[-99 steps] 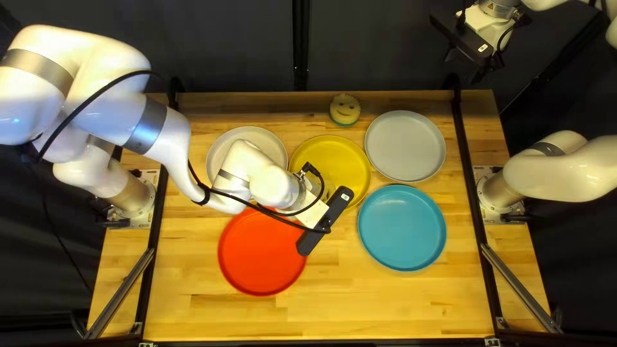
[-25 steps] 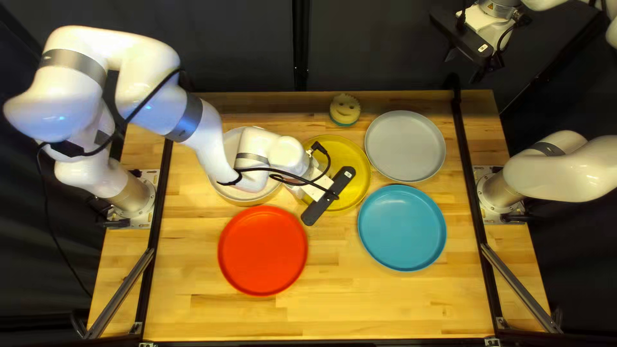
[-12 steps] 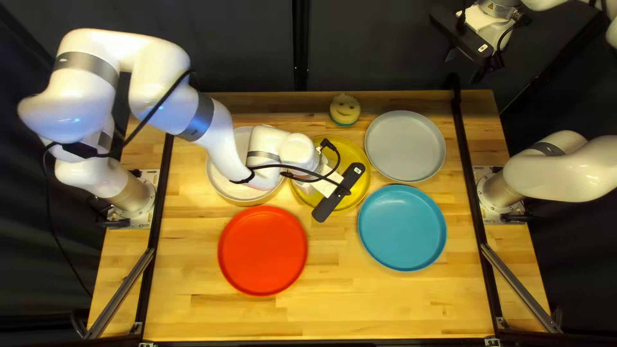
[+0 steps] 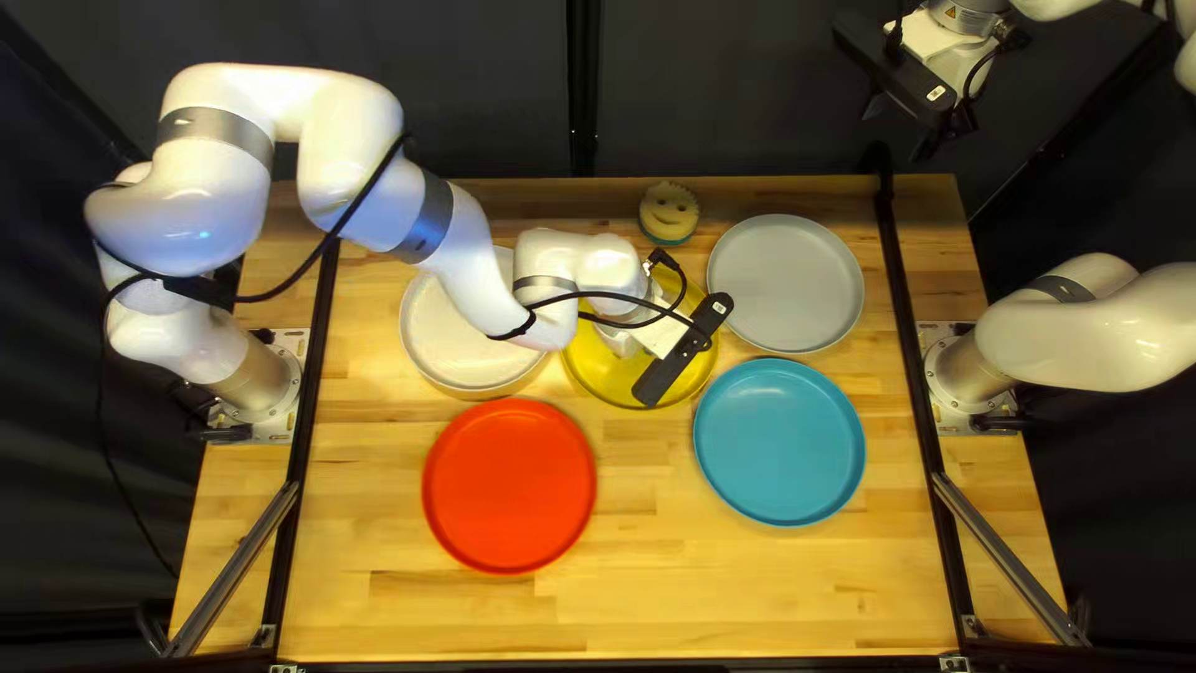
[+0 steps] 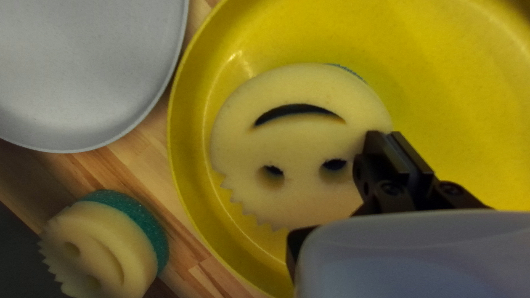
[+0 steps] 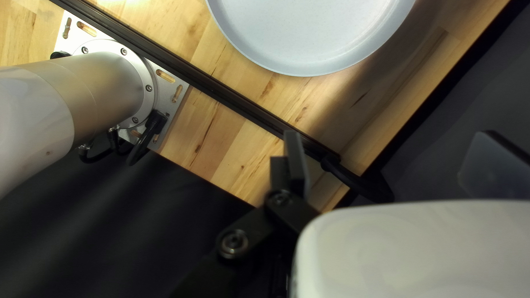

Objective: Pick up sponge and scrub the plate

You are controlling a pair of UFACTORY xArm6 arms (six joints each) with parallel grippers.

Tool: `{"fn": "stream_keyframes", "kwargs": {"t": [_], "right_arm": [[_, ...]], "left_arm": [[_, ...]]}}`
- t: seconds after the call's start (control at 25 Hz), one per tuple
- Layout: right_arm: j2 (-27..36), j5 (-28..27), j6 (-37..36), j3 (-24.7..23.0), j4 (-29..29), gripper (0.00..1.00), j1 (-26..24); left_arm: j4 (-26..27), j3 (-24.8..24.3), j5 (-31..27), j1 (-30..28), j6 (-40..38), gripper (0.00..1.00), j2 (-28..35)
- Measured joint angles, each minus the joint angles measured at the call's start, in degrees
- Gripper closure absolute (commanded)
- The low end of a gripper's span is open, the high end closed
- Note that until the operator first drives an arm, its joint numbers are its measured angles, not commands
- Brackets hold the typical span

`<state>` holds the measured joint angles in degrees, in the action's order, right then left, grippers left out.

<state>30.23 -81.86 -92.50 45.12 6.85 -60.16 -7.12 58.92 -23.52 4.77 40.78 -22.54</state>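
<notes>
Left tool had swept farther over the yellow plate, sponge with it.

Over the last few seconds it had tracked toward the grey plate, off the red plate's side. Left fingers were drawn in tight and looked clamped on the sponge's edge; exact grip partly hidden. Sponge sat over the yellow plate, face toward the camera, near the rim; couldn't confirm full contact. Read: pick done, scrub likely underway; an edge-only hold could twist under drag. Second sponge was on the tabletop beside that plate, unheld. Right tool was spread, nothing in it.
</notes>
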Motion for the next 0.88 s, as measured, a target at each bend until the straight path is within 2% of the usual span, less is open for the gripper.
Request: {"fn": "stream_keyframes", "kwargs": {"t": [0.2, 0.36, 0.52, 0.88], "right_arm": [[0.0, 0.0, 0.0, 0.0, 0.0, 0.0, 0.0], [0.0, 0.0, 0.0, 0.0, 0.0, 0.0, 0.0], [0.0, 0.0, 0.0, 0.0, 0.0, 0.0, 0.0], [0.0, 0.0, 0.0, 0.0, 0.0, 0.0, 0.0]], "left_arm": [[0.1, -5.4, 0.2, 1.3, -0.1, 1.0, 4.5], [0.4, -6.3, -0.7, 2.5, 0.5, 1.0, 5.7], [0.9, -3.4, -2.2, 3.3, 1.7, 1.0, 4.1], [2.5, 7.7, -5.8, 3.2, 4.3, 1.0, -3.0]]}}
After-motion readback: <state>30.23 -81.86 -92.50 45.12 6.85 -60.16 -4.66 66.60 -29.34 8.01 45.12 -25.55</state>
